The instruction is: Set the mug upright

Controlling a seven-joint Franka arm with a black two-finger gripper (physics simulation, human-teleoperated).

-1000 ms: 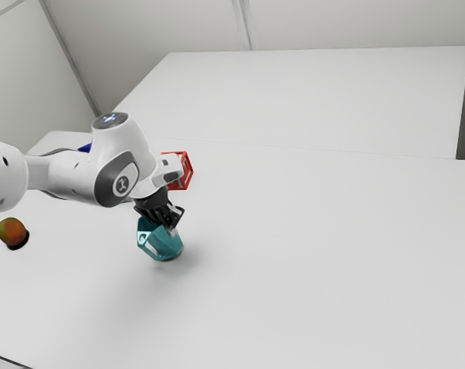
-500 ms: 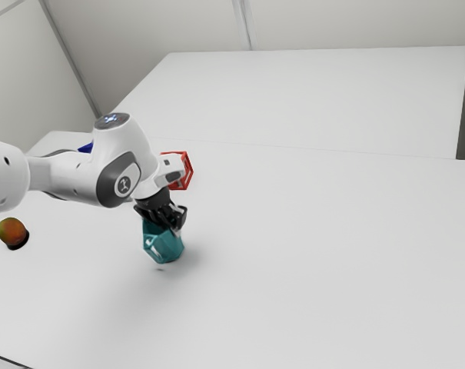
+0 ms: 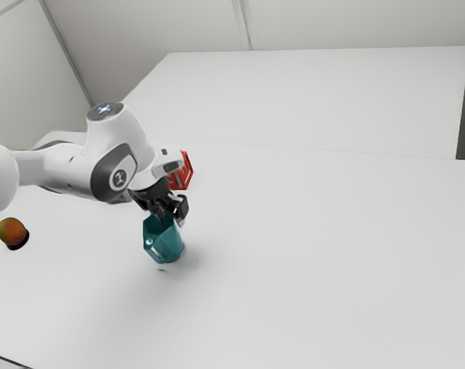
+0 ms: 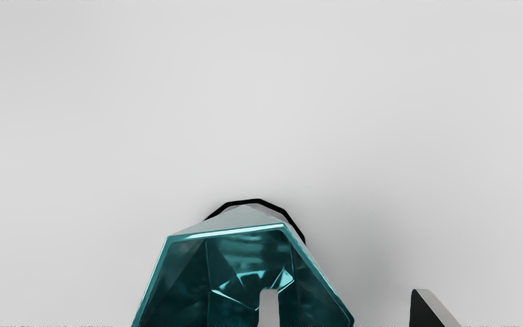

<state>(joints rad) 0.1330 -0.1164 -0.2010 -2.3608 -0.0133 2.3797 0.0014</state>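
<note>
1. The mug (image 3: pixel 164 242) is on or just above the desk (image 3: pixel 332 269), directly under the hand. In the exterior view its mouth leans towards eleven o'clock and its base towards five. A small dark mark lies just off the base at six o'clock; whether the base sits flat I cannot tell.
2. Over the last second the mug has come round from a heavier slant to a steeper stand, its base moving slightly towards five o'clock. That is what the task wants, though I would not yet call it fully upright.
3. In the last half second the hand has risen a little towards eleven o'clock, while the mug has stayed nearly in place, more of its mouth now in sight.
4. The fingers (image 4: pixel 269 309) stand wide apart, one at the mouth, the other well outside the wall, with no grip on the mug. This looks like a release.
5. The risk, I judge, is the inner finger catching the rim on the way out and tipping the mug.
6. The fruit (image 3: pixel 12 231) lies at nine o'clock from the mug, the red thing (image 3: pixel 181 172) between twelve and one, both well apart from it.
</note>
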